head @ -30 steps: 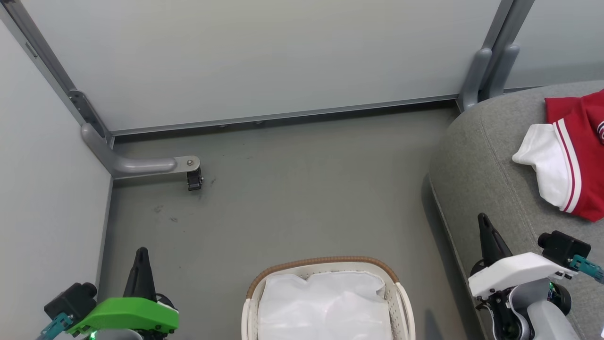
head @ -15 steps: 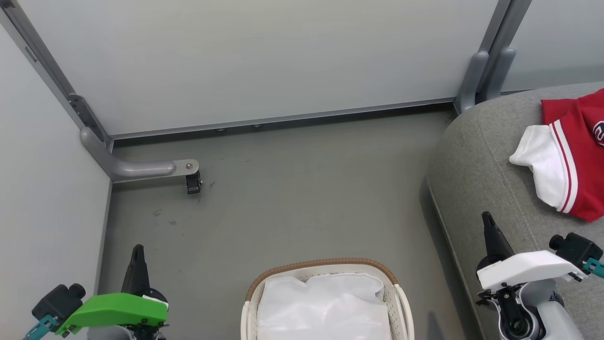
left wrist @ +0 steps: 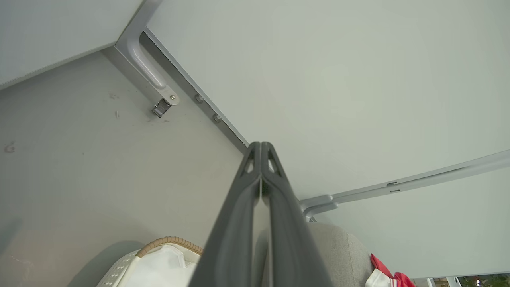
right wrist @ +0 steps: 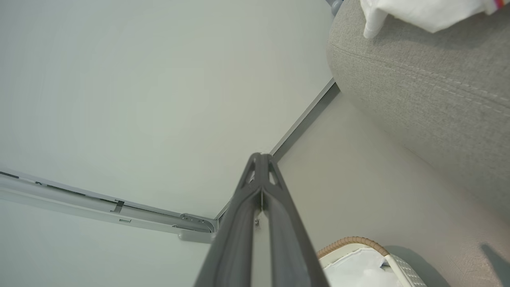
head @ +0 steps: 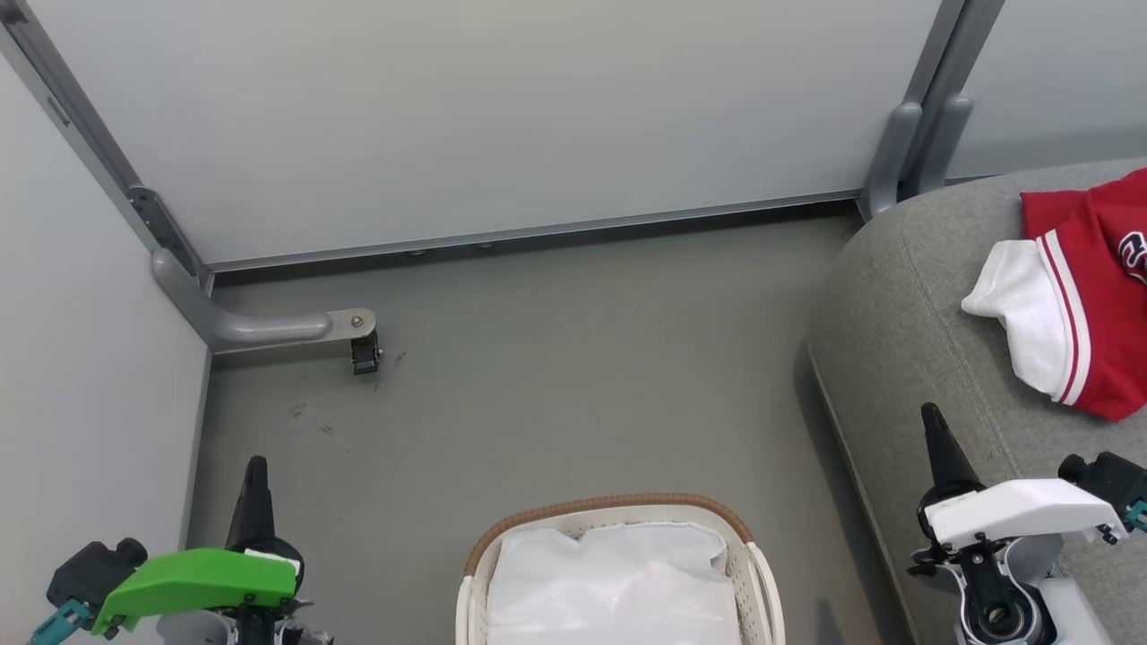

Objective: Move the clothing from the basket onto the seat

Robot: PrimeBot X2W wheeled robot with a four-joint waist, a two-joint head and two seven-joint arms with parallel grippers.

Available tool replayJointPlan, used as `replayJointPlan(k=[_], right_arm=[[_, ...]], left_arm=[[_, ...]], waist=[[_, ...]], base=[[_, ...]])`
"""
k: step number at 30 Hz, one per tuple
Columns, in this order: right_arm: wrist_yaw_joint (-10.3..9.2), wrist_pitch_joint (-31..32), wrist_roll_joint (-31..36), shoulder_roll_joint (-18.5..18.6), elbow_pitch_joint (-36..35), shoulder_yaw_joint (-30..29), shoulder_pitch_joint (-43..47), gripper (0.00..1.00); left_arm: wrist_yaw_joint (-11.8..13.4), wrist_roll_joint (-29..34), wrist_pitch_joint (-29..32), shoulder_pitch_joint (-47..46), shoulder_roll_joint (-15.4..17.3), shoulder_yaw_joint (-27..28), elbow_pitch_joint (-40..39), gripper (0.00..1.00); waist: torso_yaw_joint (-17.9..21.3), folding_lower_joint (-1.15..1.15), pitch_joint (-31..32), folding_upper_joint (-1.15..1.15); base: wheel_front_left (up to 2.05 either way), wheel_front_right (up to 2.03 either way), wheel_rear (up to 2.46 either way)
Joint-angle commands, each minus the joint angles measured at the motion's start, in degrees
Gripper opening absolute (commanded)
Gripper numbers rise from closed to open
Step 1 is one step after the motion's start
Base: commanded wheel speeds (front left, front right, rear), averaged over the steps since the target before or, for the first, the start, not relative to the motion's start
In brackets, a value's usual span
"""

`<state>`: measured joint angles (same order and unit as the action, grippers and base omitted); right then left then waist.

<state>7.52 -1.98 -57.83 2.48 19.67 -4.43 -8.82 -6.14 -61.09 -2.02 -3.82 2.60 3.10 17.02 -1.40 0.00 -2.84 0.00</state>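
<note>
Left gripper [left wrist: 261,146]: your left wrist view has its fingers [left wrist: 239,223] pressed flat together, holding nothing, above the grey floor [left wrist: 79,167].
Right gripper [right wrist: 261,156]: fingers likewise together and empty, aimed at the foot of the wall [right wrist: 139,99].
Clothing [head: 1102,296]: red with a white striped sleeve, lying on the seat [head: 905,313]; the head view gives you most of it.
Basket [head: 609,503]: on the floor between your arms; from the head you look down onto its white liner [head: 618,582].
</note>
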Motion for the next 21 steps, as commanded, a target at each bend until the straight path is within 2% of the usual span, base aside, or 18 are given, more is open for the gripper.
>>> replayJointPlan(k=[1, 21], right_arm=[[-0.02, 0.5, -1.9, 0.4, -1.0, -0.3, 0.2, 0.00], [-0.03, 3.5, -13.8, 0.5, -2.8, -1.0, 1.1, 0.00]], left_arm=[[-0.5, -1.8, 0.4, -1.5, 0.3, 0.3, -0.8, 0.00], [-0.8, -12.5, 3.4, -2.0, 0.4, 1.5, -1.6, 0.00]], waist=[[0.0, 0.00, 0.1, 0.00], [0.4, 0.00, 0.8, 0.00]], base=[[0.00, 0.00, 0.00], [0.00, 0.00, 0.00]])
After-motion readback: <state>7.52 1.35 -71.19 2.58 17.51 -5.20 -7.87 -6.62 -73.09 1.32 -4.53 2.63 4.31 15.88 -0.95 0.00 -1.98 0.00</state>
